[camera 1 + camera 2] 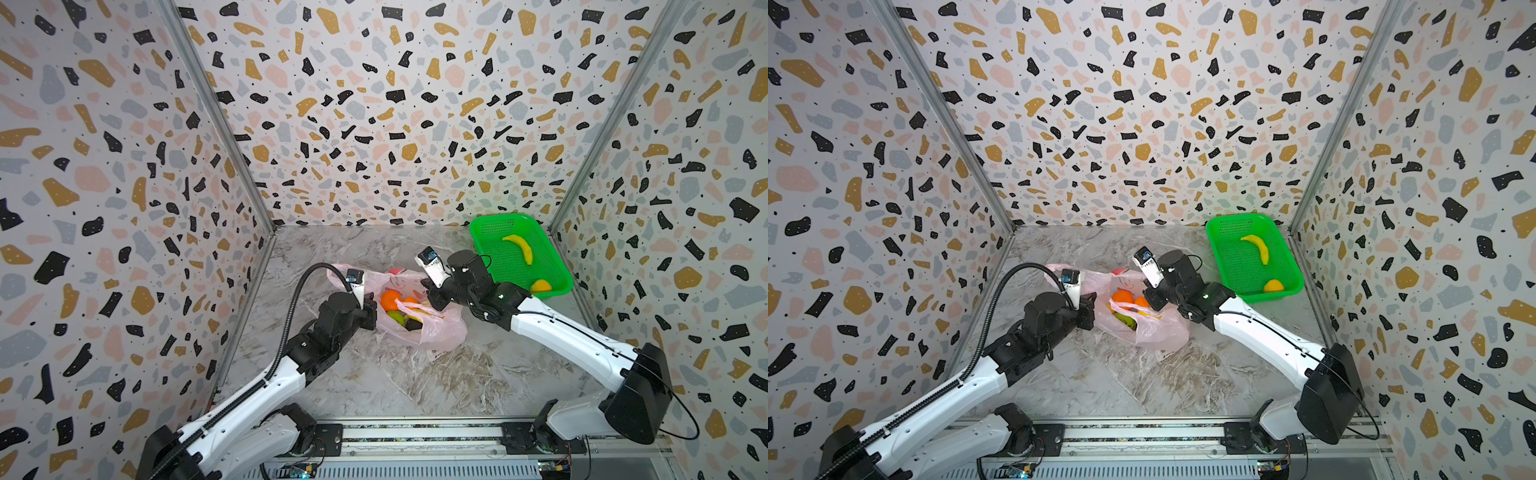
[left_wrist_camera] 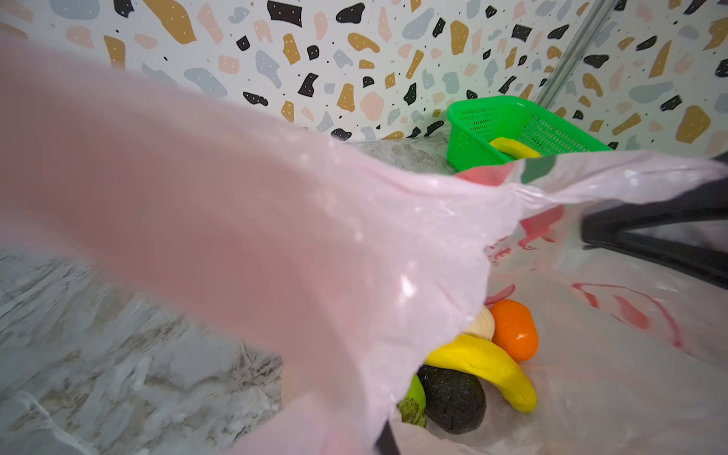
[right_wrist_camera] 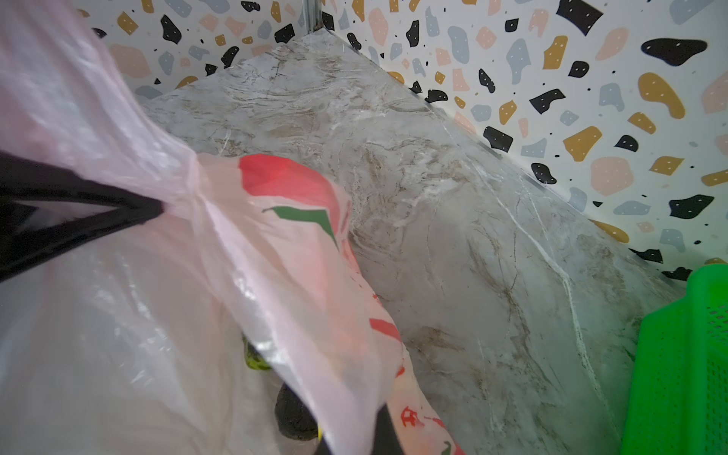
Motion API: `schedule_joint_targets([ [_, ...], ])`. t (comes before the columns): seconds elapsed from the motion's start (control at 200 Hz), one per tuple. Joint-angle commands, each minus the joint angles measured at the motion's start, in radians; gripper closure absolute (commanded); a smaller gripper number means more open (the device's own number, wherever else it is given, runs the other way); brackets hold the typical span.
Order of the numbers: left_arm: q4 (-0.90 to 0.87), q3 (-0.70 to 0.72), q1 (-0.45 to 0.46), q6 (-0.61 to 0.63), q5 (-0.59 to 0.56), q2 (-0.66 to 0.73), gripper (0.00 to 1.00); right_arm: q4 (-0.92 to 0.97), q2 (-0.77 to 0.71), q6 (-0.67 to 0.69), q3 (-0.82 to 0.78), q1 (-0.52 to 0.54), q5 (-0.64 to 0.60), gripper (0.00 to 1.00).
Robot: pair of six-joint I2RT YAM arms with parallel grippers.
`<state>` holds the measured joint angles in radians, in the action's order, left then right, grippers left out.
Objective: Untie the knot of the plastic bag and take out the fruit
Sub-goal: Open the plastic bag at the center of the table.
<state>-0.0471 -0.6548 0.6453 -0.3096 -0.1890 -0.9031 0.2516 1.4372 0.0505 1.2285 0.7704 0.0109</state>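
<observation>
The plastic bag [image 1: 436, 332] lies open on the tabletop [image 1: 374, 386], apparently untied. The left gripper [image 1: 372, 312] and right gripper [image 1: 433, 300] each clamp its rim on opposite sides, spreading the mouth. Next, one likely releases to reach the fruit [image 1: 390, 300] inside.

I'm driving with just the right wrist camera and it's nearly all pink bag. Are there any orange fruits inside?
Observer: Yes. In both top views an orange tangerine sits in the open mouth of the plastic bag.
Operator: Is the other arm helping?
Observer: The left gripper is shut on the bag's rim, on the side opposite the right gripper.
Operator: What's inside that green thing?
Observer: The green basket holds a banana and a small yellow-orange piece.
</observation>
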Motion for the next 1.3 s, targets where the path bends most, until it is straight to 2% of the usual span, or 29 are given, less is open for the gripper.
schedule_joint_targets([
  [0.0,-0.018,0.019,0.029,-0.074,-0.025,0.089,1.0,0.004,0.015,0.028,0.082,-0.018,0.006,1.0],
  [0.07,-0.032,0.047,0.051,-0.101,-0.049,0.134,1.0,0.025,0.051,0.032,0.12,-0.026,0.029,1.0],
  [0.095,-0.034,0.06,0.056,-0.109,-0.053,0.145,1.0,0.042,0.063,0.034,0.133,-0.03,0.039,0.97],
  [0.21,-0.024,0.098,0.072,-0.134,-0.052,0.159,1.0,0.191,0.116,0.049,0.238,-0.039,0.051,0.55],
  [0.305,-0.006,0.101,0.086,-0.142,-0.058,0.16,1.0,0.306,0.092,0.043,0.326,-0.039,0.062,0.31],
  [0.365,0.001,0.1,0.094,-0.14,-0.067,0.162,1.0,0.394,0.072,0.03,0.397,-0.039,0.088,0.23],
  [0.47,0.024,0.109,0.098,-0.141,-0.072,0.178,1.0,0.48,0.031,-0.015,0.49,-0.03,0.179,0.22],
  [0.566,0.038,0.116,0.102,-0.141,-0.076,0.191,1.0,0.482,-0.007,-0.068,0.518,0.029,0.275,0.22],
  [0.701,0.048,0.129,0.103,-0.139,-0.094,0.229,1.0,0.501,0.031,-0.169,0.521,0.114,0.316,0.25],
  [0.796,0.057,0.14,0.103,-0.136,-0.089,0.246,1.0,0.491,0.082,-0.232,0.497,0.139,0.264,0.33],
  [0.931,0.072,0.164,0.105,-0.141,-0.075,0.251,1.0,0.49,0.18,-0.251,0.499,0.145,0.191,0.42],
  [1.026,0.083,0.179,0.105,-0.146,-0.078,0.26,1.0,0.495,0.245,-0.251,0.496,0.156,0.147,0.44],
  [1.116,0.087,0.185,0.104,-0.146,-0.085,0.274,1.0,0.527,0.273,-0.249,0.448,0.167,0.05,0.44],
  [1.211,0.081,0.19,0.104,-0.148,-0.097,0.283,1.0,0.632,0.244,-0.269,0.378,0.172,-0.012,0.45],
  [1.296,0.084,0.195,0.105,-0.155,-0.094,0.289,1.0,0.66,0.144,-0.304,0.267,0.192,-0.034,0.44],
])
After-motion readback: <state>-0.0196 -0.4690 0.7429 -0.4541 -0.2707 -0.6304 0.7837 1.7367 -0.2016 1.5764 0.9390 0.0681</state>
